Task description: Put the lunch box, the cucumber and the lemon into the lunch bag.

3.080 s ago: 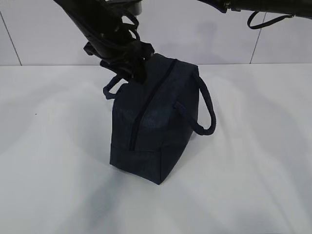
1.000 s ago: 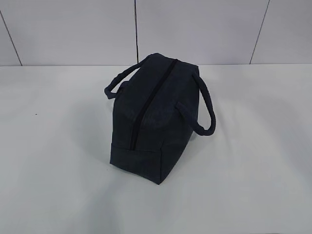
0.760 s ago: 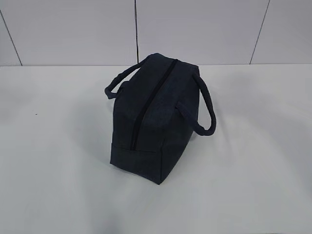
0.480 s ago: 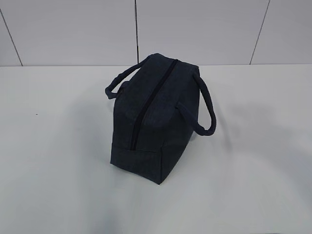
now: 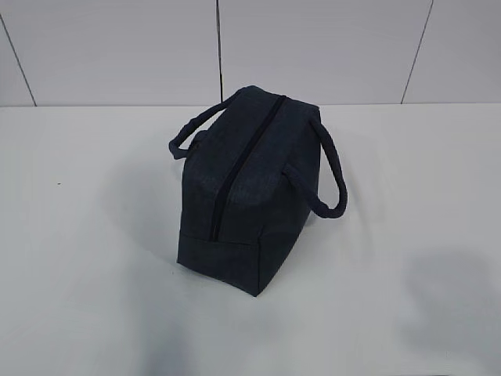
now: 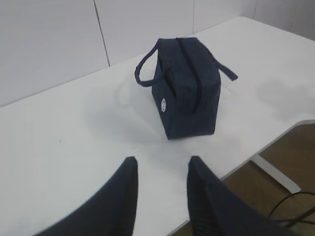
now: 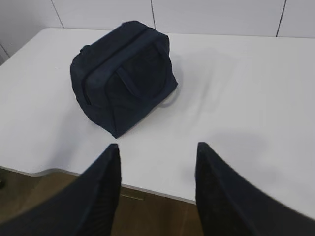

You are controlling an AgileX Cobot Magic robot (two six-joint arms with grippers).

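Left tool point(image 6: 160, 167) spread, empty, held high above the near counter point(image 6: 59, 162) edge, pointed toward the bag point(image 6: 189, 93); well apart from it. Right tool point(image 7: 157, 152) likewise spread wide and empty, raised over the counter's near edge, facing the bag from the other side, well apart. Neither arm visible from the exterior camera. Bag upright mid-counter, zipper point(image 5: 235, 168) shut along the top, one handle point(image 5: 329, 168) drooping on each side, small white logo point(image 6: 164, 104) on one face
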